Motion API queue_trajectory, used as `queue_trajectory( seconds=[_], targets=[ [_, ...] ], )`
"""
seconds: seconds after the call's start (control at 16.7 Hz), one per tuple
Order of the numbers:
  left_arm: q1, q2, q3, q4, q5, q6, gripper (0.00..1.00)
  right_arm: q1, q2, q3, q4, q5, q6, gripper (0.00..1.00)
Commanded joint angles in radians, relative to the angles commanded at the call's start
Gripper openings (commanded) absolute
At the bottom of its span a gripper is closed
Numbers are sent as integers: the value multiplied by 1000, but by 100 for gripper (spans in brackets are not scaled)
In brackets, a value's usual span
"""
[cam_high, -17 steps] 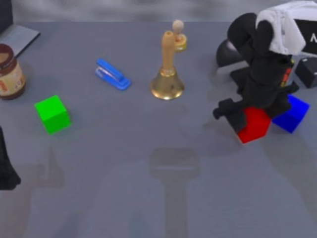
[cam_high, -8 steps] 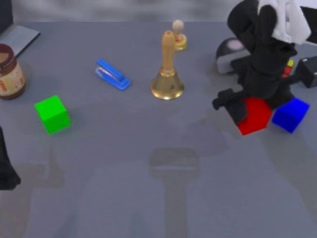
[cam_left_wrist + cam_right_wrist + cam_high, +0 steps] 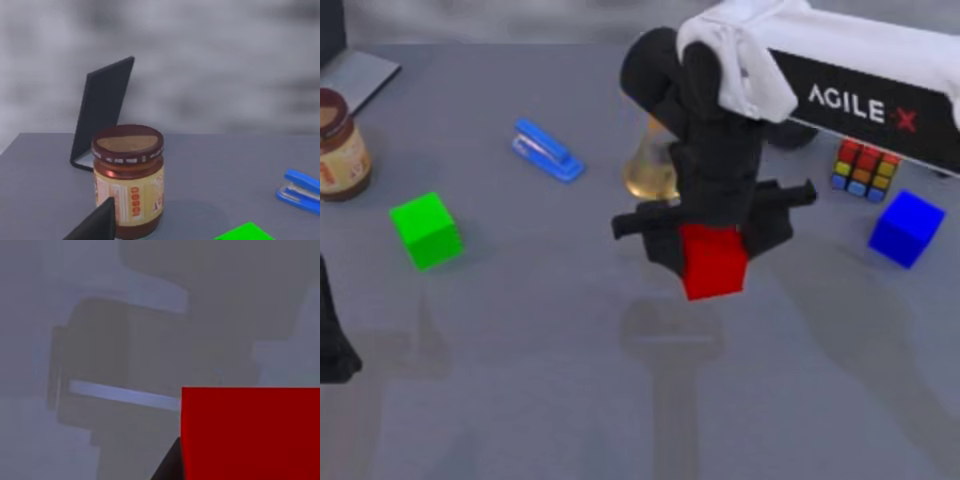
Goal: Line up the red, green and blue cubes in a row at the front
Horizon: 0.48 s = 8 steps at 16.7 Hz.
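Three plain cubes on count: one red cube (image 3: pixel 713 261), one green cube (image 3: pixel 425 230), one blue cube (image 3: pixel 906 228). Also one stapler (image 3: pixel 547 151), one jar (image 3: pixel 340 145), one brass bell (image 3: pixel 646 170) half hidden by the arm, one puzzle cube (image 3: pixel 863 170).

Right tool (image 3: pixel 713 232) closed on red cube, held over the middle of the surface (image 3: pixel 570 380). Green cube at left, blue cube at right, both resting.

Left tool (image 3: pixel 335 345) at left edge, parked; finger state not readable.

Change since half a second ago: right arm with red cube moved from beside blue cube leftward to centre; puzzle cube now uncovered. Green and blue unmoved.
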<state>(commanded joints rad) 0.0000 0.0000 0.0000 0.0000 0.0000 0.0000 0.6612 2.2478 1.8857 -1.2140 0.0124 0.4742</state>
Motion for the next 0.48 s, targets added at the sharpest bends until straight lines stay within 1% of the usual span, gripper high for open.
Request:
queue_trajectory(
  seconds=[0.24,0.36,0.48],
  targets=[
    [0,0,0,0,0,0,100,174,64,127,-70,5,312,0],
    [0,0,0,0,0,0,100,245,82,176,-94,8,423,0],
    [0,0,0,0,0,0,100,293,89,208,-108,10,491,0]
  ],
)
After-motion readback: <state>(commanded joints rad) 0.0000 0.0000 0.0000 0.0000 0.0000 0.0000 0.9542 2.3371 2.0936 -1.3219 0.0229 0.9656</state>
